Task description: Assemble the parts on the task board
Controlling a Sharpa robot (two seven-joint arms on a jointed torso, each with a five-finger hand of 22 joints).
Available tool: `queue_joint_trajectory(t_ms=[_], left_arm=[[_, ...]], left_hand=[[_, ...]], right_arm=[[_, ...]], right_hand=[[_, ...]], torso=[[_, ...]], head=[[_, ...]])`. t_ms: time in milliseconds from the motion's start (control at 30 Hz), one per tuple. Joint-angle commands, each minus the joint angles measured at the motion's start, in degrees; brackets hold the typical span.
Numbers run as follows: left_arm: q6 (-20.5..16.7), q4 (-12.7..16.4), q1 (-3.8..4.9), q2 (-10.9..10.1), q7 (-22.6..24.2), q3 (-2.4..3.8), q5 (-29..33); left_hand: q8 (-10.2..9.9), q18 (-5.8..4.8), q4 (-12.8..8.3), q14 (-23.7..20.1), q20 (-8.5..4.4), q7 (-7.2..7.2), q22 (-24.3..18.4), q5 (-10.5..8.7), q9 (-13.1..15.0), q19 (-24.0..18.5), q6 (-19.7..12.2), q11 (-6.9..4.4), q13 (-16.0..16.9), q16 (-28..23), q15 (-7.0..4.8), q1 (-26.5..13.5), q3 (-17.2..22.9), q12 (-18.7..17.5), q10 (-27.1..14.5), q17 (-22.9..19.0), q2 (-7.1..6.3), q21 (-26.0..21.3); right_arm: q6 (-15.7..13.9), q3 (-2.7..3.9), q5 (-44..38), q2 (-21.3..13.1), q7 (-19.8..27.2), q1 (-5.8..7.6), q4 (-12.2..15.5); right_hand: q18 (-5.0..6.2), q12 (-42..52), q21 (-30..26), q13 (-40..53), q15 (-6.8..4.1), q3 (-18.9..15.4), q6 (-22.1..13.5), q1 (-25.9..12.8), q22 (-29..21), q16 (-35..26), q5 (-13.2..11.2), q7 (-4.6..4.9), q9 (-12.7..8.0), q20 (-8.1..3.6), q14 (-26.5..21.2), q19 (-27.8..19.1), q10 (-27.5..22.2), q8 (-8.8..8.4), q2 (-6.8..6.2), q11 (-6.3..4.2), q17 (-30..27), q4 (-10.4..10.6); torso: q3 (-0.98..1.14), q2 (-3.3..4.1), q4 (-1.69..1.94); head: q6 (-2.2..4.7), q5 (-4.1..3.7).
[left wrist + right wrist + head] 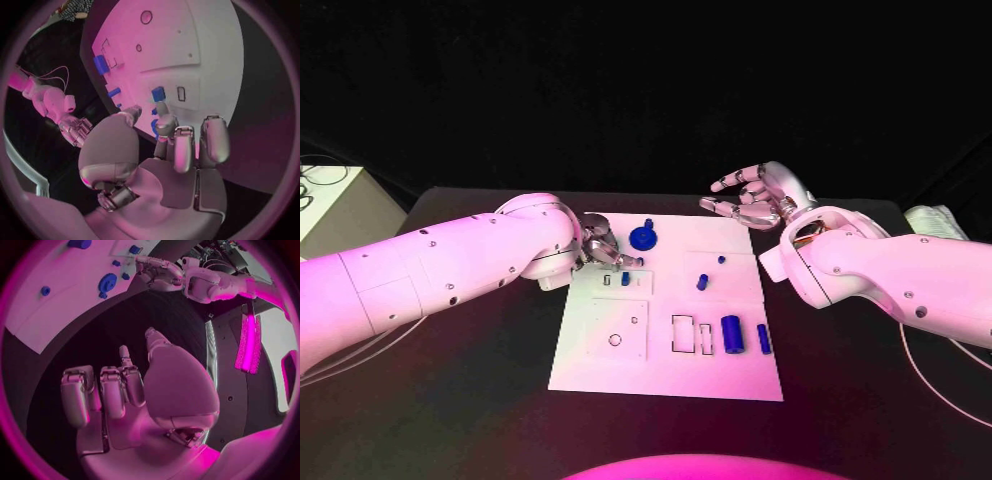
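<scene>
Left hand (pixel 600 246) hovers fingers apart, empty, over the small blue part (pixel 625 278) in the task board's (pixel 668 380) upper-left recess; right hand (pixel 759 198) open beyond the far edge; risk: fingertips nudging the part askew, since clearance looks tight.

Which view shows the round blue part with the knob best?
The head view: the round blue part lies unobstructed on the board beyond the left hand. The right wrist view shows it small; the left wrist view shows just a sliver.

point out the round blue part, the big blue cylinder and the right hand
round blue part (pixel 643 238), head view, centre of its disc
big blue cylinder (pixel 731 333), head view, middle of its side
right hand (pixel 754 198), head view, palm
</scene>
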Motion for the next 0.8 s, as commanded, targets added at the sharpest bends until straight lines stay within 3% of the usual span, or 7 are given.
queue_joint_trajectory(t_ms=[33, 167, 333, 367, 400, 567, 800], left_arm=[[-1.99, 0.58, 0.05, -0.3, 0.67, 0.78, 1.64], [-1.58, 0.37, 0.16, -0.87, 0.69, 1.88, 1.61], [-0.33, -1.8, 0.81, -1.28, 1.01, 3.1, 2.09], [-0.11, -2.62, 1.07, -1.19, 1.13, 3.29, 2.29], [0.04, -3.32, 1.29, -1.06, 1.25, 3.41, 2.46], [1.07, -7.81, 2.44, 0.44, 1.76, 3.78, 3.41], [3.71, -13.36, 3.5, 3.32, 1.83, 3.89, 3.11]], left_hand=[[0.2, 0.31, 0.02, 6.04, 0.0, 0.09, -0.47, -2.86, 0.36, -0.74, -0.76, 0.14, -0.31, 0.21, 0.62, 0.13, -2.76, -0.15, -0.82, 15.01, 1.1, -0.55], [0.06, 0.65, -0.03, 5.61, 0.19, 0.36, -2.0, -3.65, 0.54, -1.92, -1.47, 0.39, -1.55, -0.36, 0.84, 0.92, -4.71, -0.82, -1.97, 13.99, 2.22, -1.31], [-1.65, 1.57, -0.09, 3.96, 1.05, 1.54, -6.35, -2.04, -0.19, -5.39, -4.04, 1.48, -5.75, -2.32, 1.8, 7.26, -3.65, -3.53, -6.16, 10.6, 3.84, -3.65], [-3.02, 1.92, -0.09, 3.15, 1.35, 2.12, -7.99, -1.93, -1.08, -6.7, -5.38, 1.98, -8.69, -3.2, 2.19, 9.35, -2.13, -5.59, -8.7, 9.11, 4.13, -4.58], [-4.0, 1.96, -0.14, 2.9, 1.61, 2.61, -8.32, -1.95, -1.81, -7.0, -6.08, 2.41, -10.74, -3.45, 2.53, 9.84, -1.43, -6.99, -10.35, 8.68, 4.01, -4.82], [-7.67, 2.2, -0.06, 2.42, 2.8, 4.2, -9.29, -1.94, -5.31, -7.82, -7.18, 3.77, -12.83, -3.71, 3.81, 10.02, 1.08, -7.9, -12.15, 7.96, 3.13, -5.56], [-8.1, 2.13, -0.02, 2.59, 3.01, 4.33, -8.87, -2.04, -6.02, -7.5, -6.81, 3.94, -12.6, -3.47, 4.0, 9.54, 1.39, -7.54, -11.94, 8.27, 2.94, -5.38]], right_arm=[[0.39, 0.01, -0.42, 0.03, 0.64, -0.07, -0.07], [0.44, 0.01, -0.4, -0.01, 0.64, -0.08, -0.11], [0.54, 0.01, -0.38, -0.15, 0.59, -0.08, -0.23], [0.56, 0.01, -0.38, -0.17, 0.58, -0.08, -0.27], [0.58, 0.01, -0.37, -0.18, 0.57, -0.08, -0.31], [0.7, 0.01, -0.35, -0.11, 0.55, -0.08, -0.56], [0.84, 0.01, -0.33, 0.16, 0.58, -0.08, -0.67]], right_hand=[[-0.36, -0.34, -0.36, 10.36, -0.06, -0.26, -0.11, -0.09, 13.83, -0.29, 0.07, -0.4, 0.06, 0.03, 5.34, 5.01, 0.79, 0.18, 0.47, 0.09, 12.86, 0.02], [-0.36, -0.34, -0.36, 10.36, -0.06, -0.26, -0.11, -0.09, 13.83, -0.29, 0.07, -0.4, 0.06, 0.03, 5.34, 5.01, 0.79, 0.18, 0.47, 0.09, 12.86, 0.02], [-0.36, -0.34, -0.36, 10.36, -0.06, -0.26, -0.11, -0.09, 13.83, -0.29, 0.07, -0.4, 0.06, 0.03, 5.34, 5.01, 0.79, 0.18, 0.47, 0.09, 12.86, 0.02], [-0.36, -0.34, -0.36, 10.36, -0.06, -0.26, -0.11, -0.09, 13.83, -0.29, 0.07, -0.4, 0.06, 0.03, 5.34, 5.01, 0.79, 0.18, 0.47, 0.09, 12.86, 0.02], [-0.36, -0.34, -0.36, 10.36, -0.06, -0.26, -0.11, -0.09, 13.83, -0.29, 0.07, -0.4, 0.06, 0.03, 5.34, 5.01, 0.79, 0.18, 0.47, 0.09, 12.86, 0.02], [-0.35, -0.37, -0.38, 10.33, -0.06, -0.4, -0.15, -0.25, 13.81, -0.3, 0.08, -0.4, 0.06, 0.03, 5.34, 5.0, 0.77, 0.19, 0.53, 0.08, 12.85, 0.01], [-0.35, -0.37, -0.38, 10.33, -0.06, -0.4, -0.15, -0.25, 13.81, -0.3, 0.08, -0.4, 0.06, 0.03, 5.34, 5.0, 0.77, 0.19, 0.53, 0.08, 12.85, 0.01]], torso=[[0.06, 0.0, -0.04], [0.06, 0.04, -0.05], [0.1, 0.01, 0.02], [0.12, 0.05, 0.03], [0.12, 0.09, 0.01], [0.14, 0.33, -0.15], [0.21, 0.83, -0.13]], head=[[0.18, 0.08], [0.35, 0.07], [0.55, -0.01], [0.64, -0.03], [0.7, 0.01], [0.97, 0.24], [1.28, 0.26]])
